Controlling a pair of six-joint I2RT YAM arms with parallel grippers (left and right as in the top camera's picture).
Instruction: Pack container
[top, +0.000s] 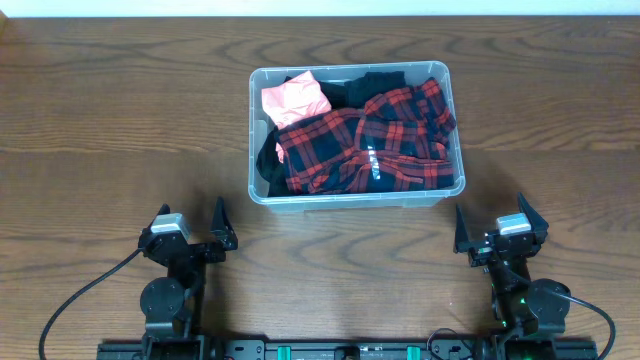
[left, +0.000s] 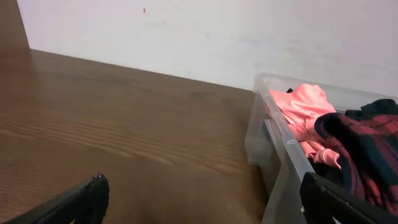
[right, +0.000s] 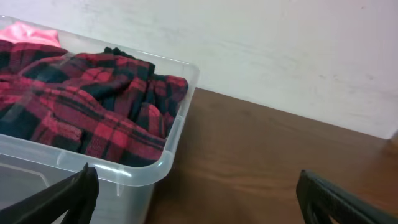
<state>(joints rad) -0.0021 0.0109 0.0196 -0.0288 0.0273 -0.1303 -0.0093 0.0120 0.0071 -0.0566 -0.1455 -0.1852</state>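
Standing spread wide and empty: left tool (top: 190, 215), right tool (top: 492, 215), each grasping nothing, apart from the container (top: 350, 201). Container, on counter (top: 100, 120), holds red plaid shirt (top: 370, 145) and pink garment (top: 293, 98).

A red-and-black plaid shirt (top: 385, 145), a salmon-pink garment (top: 293, 100) and a plain black cloth (top: 268, 160) show through the clear, colourless container (top: 350, 203), on a dark brown wood-grain table (top: 100, 120) before an off-white wall (left: 249, 31).

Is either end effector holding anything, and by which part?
Nothing is held: the left end effector and the right end effector are open and empty.
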